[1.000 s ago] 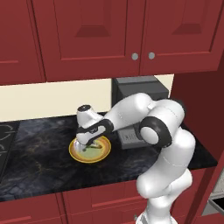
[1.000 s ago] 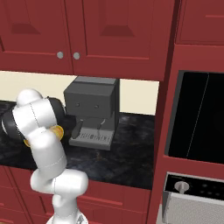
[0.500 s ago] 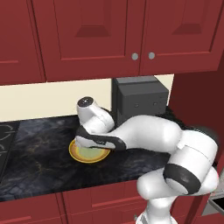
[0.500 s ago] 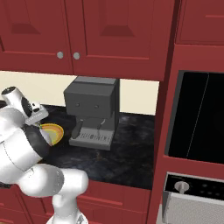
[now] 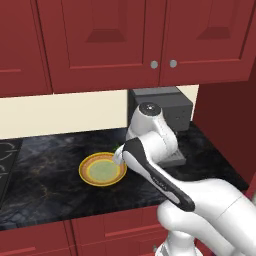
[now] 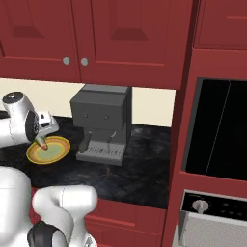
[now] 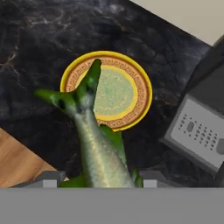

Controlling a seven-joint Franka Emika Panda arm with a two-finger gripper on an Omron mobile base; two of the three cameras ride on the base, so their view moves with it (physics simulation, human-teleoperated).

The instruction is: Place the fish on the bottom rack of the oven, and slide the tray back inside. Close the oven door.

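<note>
Fish (image 7: pixel 94 144): slender, scaly grey-green body with a forked green tail, gripped in the hand (image 7: pixel 98 177) and hanging in the air over the yellow plate (image 7: pixel 131 78), near the surface's middle.
Hand: closed on the fish's body; tail points away from the fingers.
Plate: round, glossy, patterned rim, pale green centre, nothing on it.
Surface (image 5: pixel 45 190): dark marbled stone; boxy grey coffee machine (image 6: pixel 101 123) at the back edge.
Oven (image 6: pixel 212 212): black control strip with round knob, low at right, well apart.
Risk: smooth tapered body may slip from the grip on the long swing to the oven; tail could clip the coffee machine.
</note>
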